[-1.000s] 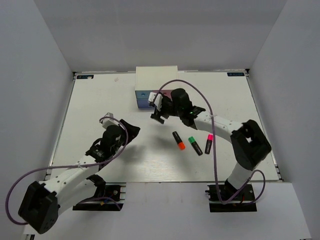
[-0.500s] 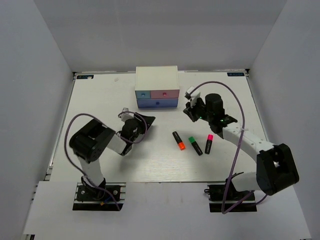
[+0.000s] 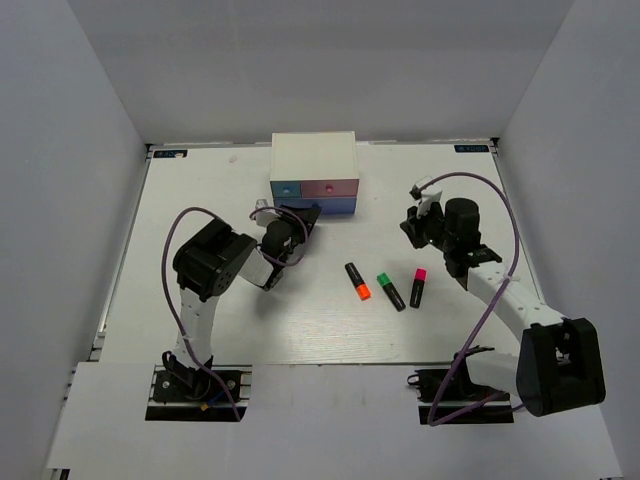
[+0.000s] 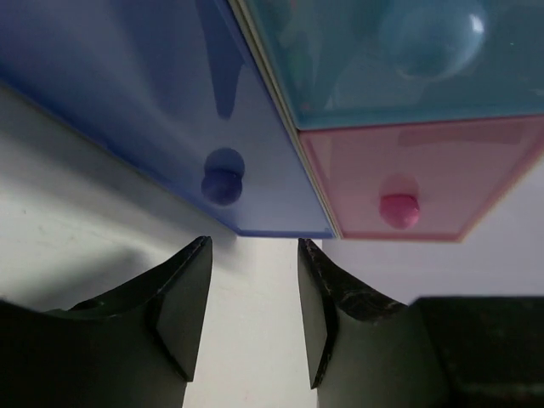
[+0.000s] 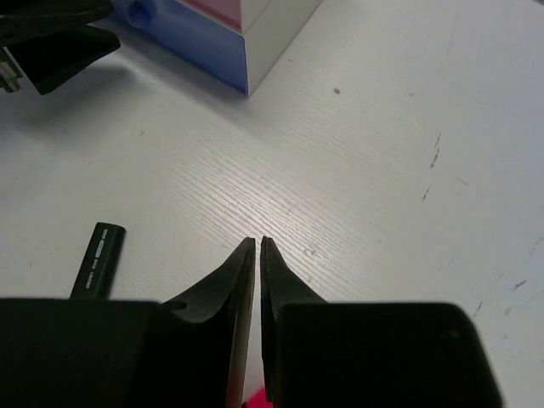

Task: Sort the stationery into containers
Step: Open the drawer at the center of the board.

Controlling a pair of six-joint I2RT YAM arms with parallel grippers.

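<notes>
**A:** Where does the left tool (image 4: 255, 285) stand?

**B:** Low, right in front of the drawer chest (image 3: 313, 155). Its jaws are partway apart with nothing between them. The fingers (image 4: 183, 297) frame a strip of bare worktop (image 3: 200, 190) just short of the blue drawer (image 4: 153, 110). The blue knob (image 4: 223, 183) sits just above and left of the gap.

**A:** And the other drawers?

**B:** The pink drawer (image 4: 425, 170) is above the blue one, with its pink knob (image 4: 398, 208) facing out. A teal drawer (image 4: 382, 59) lies beside it. From overhead, all the fronts look pushed in.

**A:** And the right tool (image 3: 412, 222)?

**B:** It is off to the right of the chest and well apart from it. The jaws are pressed almost together, leaving only a thin slit, and they grip nothing. Its wrist view shows the chest's near corner far ahead, with plain worktop in between.

**A:** Where is the stationery?

**B:** Three markers lie loose on the worktop, nearer the arms than the chest. The orange marker (image 3: 357, 281) is on the left, the green marker (image 3: 390, 291) in the middle and the pink marker (image 3: 418, 287) on the right. They are near one another but not touching. All three lie nearer the right tool than the left.

**A:** How much room is there to move?

**B:** The chest stands against the far edge, about the middle. There is open worktop on both sides of it. A wide bare stretch runs from the left arm to the left edge. The markers lie well in from the near and right edges.
</notes>
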